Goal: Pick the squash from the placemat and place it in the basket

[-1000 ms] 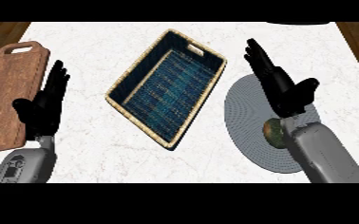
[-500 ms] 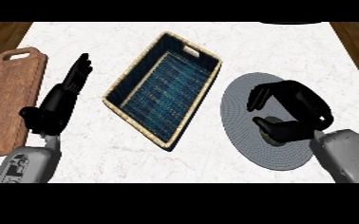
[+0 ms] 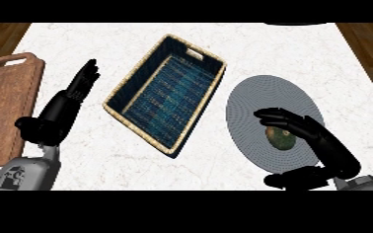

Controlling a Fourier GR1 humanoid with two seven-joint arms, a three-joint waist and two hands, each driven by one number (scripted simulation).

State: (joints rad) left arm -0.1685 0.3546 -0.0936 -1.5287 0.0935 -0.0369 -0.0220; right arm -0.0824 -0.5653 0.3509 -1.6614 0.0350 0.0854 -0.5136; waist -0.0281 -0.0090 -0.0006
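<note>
The squash (image 3: 279, 137) lies on the grey round placemat (image 3: 270, 96), toward its near right part, green with a paler patch. The right hand (image 3: 315, 140) arches over it: the fingers (image 3: 280, 118) curve down along the squash's far side and the thumb (image 3: 295, 180) reaches in from the near side, but they look spread around it, not closed on it, so nothing is held. This looks like the grasping step, hand cupped in place just before the close. Next, I judge, the fingers and thumb must close on the squash, lift it clear of the mat, then carry it left to the basket (image 3: 166, 95), which sits just beside the mat on the white desk (image 3: 241, 39), dark blue inside. The left hand (image 3: 69, 103) rests at the view's left, fingers straight and up, near a wooden board (image 3: 16, 98).
</note>
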